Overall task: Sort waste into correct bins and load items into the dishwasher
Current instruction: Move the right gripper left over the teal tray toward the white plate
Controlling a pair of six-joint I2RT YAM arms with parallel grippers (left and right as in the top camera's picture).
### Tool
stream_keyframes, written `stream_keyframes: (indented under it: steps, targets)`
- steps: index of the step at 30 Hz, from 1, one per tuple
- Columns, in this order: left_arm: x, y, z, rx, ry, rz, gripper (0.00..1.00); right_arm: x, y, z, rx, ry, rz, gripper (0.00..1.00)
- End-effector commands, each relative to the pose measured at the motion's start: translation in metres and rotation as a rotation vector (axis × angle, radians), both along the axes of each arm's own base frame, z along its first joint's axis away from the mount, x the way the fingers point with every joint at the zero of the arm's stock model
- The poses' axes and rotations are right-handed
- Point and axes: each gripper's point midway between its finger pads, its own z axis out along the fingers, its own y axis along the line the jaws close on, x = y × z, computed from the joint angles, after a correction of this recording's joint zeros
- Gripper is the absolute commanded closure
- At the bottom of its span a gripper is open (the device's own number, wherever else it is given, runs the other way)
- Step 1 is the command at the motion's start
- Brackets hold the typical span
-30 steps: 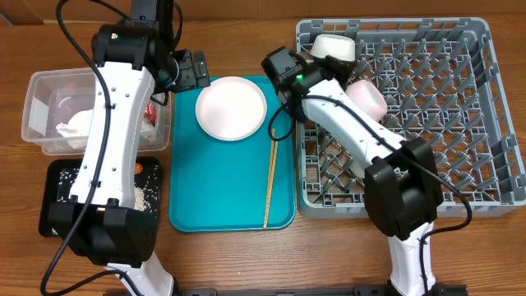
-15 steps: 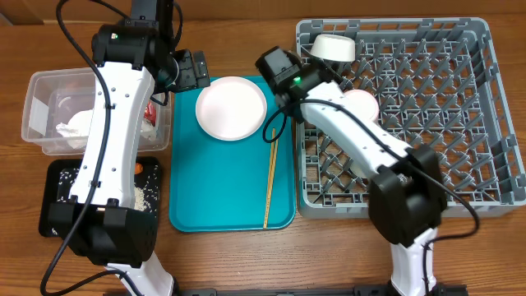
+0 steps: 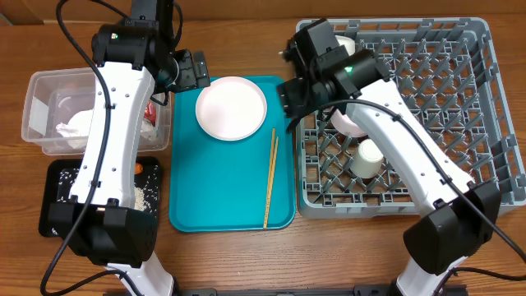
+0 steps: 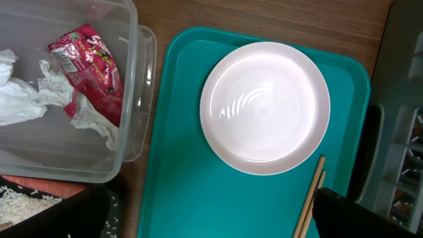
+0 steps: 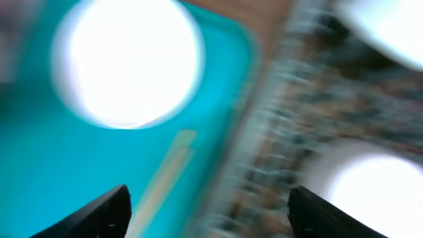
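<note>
The right gripper (image 5: 208,198), fingers spread wide and holding nothing, hangs over the seam where the teal tray (image 3: 222,197) meets the grey dish rack (image 3: 485,123); its wrist view is smeared with blur. Just beside it on the tray lie the pale-pink plate (image 3: 231,108) and, nearer the robot, the pair of wooden chopsticks (image 3: 269,177), neither yet loaded. In the rack, a white cup (image 3: 367,158) and a white bowl (image 3: 352,123) sit among the pegs, with a second bowl (image 3: 343,43) partly hidden beneath the arm at the far corner. The left gripper (image 3: 193,70) hovers by the tray's far-left corner; it is spread wide. On the left of the counter (image 3: 246,263), the clear tub (image 3: 41,99) holds the red-and-white wrapper (image 4: 86,63) and white tissue (image 4: 20,99), and the black tray (image 3: 57,205) carries rice grains (image 3: 144,197). Sorting looks finished and loading is in hand; the next move likely calls for a low, careful pinch on the plate's rim or the thin chopsticks.
</note>
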Motion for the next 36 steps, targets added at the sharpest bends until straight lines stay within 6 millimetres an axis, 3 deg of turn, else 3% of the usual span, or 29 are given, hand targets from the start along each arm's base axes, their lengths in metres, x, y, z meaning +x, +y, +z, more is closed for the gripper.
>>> stream_keyframes:
  steps: [1, 6, 12, 20, 30, 36]
  targets:
    - [0.0, -0.001, -0.003, -0.008, 0.007, 0.001, 0.0, -0.028, 0.052, 0.006, 0.27, 0.131, 0.115, 0.25]
    - [0.0, -0.001, -0.003, -0.008, 0.007, 0.001, 0.0, -0.017, 0.075, -0.006, 0.354, 0.11, 0.027, 0.36]
    - [0.0, -0.001, -0.003, -0.008, 0.007, 0.001, 0.0, 0.01, 0.08, -0.025, 0.352, -0.005, -0.172, 0.36]
    - [0.0, -0.001, -0.003, -0.008, 0.007, 0.001, 0.0, 0.022, 0.098, -0.041, 0.339, -0.185, -0.232, 0.36]
    - [0.0, -0.001, -0.003, -0.008, 0.007, 0.001, 0.0, 0.033, 0.094, -0.113, 0.213, -0.168, -0.312, 0.36]
    - [0.0, -0.001, -0.003, -0.008, 0.007, 0.001, 0.0, 0.041, 0.085, -0.135, 0.151, -0.193, -0.353, 0.36]
